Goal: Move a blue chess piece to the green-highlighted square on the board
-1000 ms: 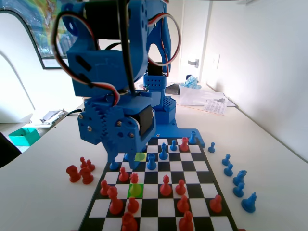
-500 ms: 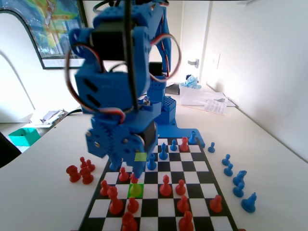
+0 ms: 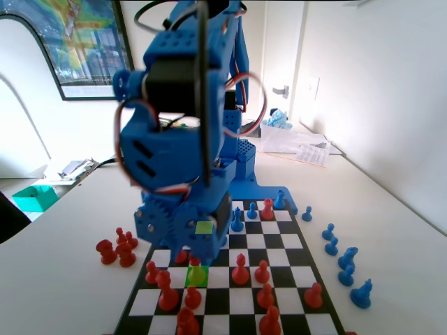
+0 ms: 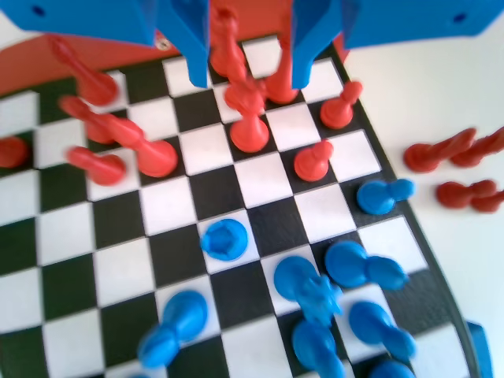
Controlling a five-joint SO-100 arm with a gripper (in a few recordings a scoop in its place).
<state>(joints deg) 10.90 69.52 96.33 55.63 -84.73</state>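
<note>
Fixed view, near end: red pieces [image 3: 240, 271] crowd the closest rows of the board [image 3: 286, 301]. The green-highlighted square [image 3: 197, 276] sits just behind them, left of centre, with a red piece standing on it. Above that square hangs the blue arm [image 3: 183, 139], bulky and blocking the middle rows; the yellow square [image 3: 204, 227] peeks through at its base. Farther back, blue pieces [image 3: 237, 220] stand on the board, and more blue ones [image 3: 346, 266] lie off it on the surface [image 3: 391, 237] at right; red ones [image 3: 117, 248] off it at left.

Wrist view looks down: a blue pawn [image 4: 224, 239] stands on a white square mid-board, untouched. The jaws of the gripper [image 4: 250, 75] hang apart at the top edge over red pieces, holding nothing. The fixed view hides the jaws; the wrist view has no green tint.
</note>
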